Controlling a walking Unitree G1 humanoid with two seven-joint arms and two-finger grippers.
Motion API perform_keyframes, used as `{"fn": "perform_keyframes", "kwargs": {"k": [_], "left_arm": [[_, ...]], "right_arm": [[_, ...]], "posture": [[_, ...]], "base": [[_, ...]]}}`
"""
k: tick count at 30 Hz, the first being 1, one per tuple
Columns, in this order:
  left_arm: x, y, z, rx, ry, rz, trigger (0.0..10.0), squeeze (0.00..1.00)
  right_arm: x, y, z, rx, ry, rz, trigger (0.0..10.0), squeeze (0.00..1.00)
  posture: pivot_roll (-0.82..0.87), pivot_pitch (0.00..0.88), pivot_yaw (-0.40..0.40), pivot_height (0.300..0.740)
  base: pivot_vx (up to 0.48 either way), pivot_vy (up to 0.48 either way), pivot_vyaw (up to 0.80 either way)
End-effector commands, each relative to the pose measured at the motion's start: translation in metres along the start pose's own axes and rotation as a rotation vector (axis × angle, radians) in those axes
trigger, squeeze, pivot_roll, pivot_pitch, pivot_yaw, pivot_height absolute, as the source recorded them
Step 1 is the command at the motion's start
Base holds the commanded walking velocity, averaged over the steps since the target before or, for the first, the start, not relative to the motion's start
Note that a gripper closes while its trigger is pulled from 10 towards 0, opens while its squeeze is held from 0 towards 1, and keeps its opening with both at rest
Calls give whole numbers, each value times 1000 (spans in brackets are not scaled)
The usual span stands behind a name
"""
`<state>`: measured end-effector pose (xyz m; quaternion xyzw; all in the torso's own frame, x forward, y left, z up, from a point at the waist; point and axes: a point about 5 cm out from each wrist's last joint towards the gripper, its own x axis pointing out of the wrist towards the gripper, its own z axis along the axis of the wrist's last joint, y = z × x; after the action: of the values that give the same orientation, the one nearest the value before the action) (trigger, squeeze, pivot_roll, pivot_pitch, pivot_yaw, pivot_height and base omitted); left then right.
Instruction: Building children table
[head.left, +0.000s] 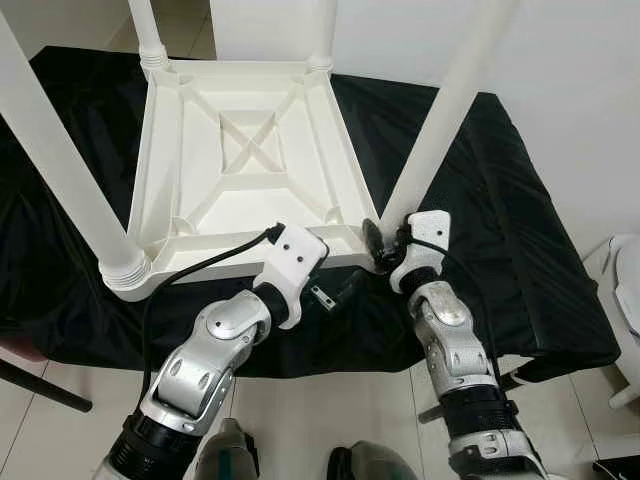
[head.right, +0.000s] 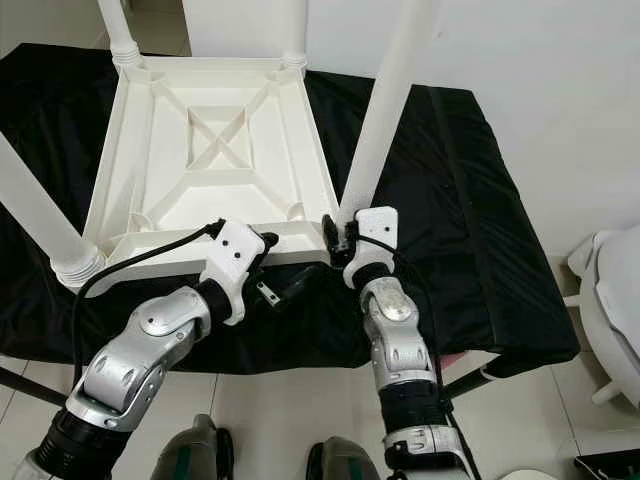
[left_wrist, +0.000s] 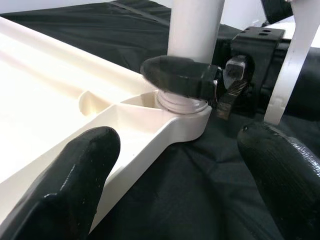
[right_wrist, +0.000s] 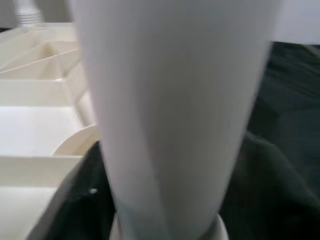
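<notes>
I seem to be in a plain room of a home. Under my arms runs a floor (head.left: 330, 395) of pale glossy tiles with thin grout lines. Beyond my jaws stands a bare white wall (head.left: 580, 90). Just ahead of my jaws a black cloth (head.left: 500, 200) drapes over a low stand. Off to my right sits a rounded white plastic thing (head.right: 610, 300); I cannot tell what it is.

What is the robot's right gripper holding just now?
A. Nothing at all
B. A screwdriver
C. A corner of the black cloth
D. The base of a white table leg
D: the right gripper is closed around the bottom of the white table leg, where it enters the corner of the upturned table top.
</notes>
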<state>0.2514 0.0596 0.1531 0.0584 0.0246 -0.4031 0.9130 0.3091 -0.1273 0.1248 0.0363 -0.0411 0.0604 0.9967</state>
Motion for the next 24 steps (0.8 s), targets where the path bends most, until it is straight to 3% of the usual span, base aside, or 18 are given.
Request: {"fn": "perform_keyframes", "kwargs": {"k": [1,6,7,20,24], "left_arm": [[2,-1,-1,-6,1,-16,10000,0],[1,-2,-1,-5,2,-19,10000,0],[1,-3,-2,-4,3,-22,10000,0],[8,1,9,12,-24,-50,10000,0],[13,2,16,56,-22,-106,10000,0]], "right_arm": [[1,-4,3,13,-4,-57,10000,1000],[8,-1,12,-20,-5,16,10000,980],[9,-3,14,-33,-7,31,10000,0],[5,-17,24,-49,-31,154,10000,0],[0,-29,27,-79,-28,179,10000,0]], "posture": [[-50,0,-63,740],[-52,1,-64,740],[-56,1,-61,740],[-87,43,-23,740],[-87,61,11,740]], "base": [[0,0,0],[0,0,0],[0,0,0],[0,0,0],[0,0,0]]}}
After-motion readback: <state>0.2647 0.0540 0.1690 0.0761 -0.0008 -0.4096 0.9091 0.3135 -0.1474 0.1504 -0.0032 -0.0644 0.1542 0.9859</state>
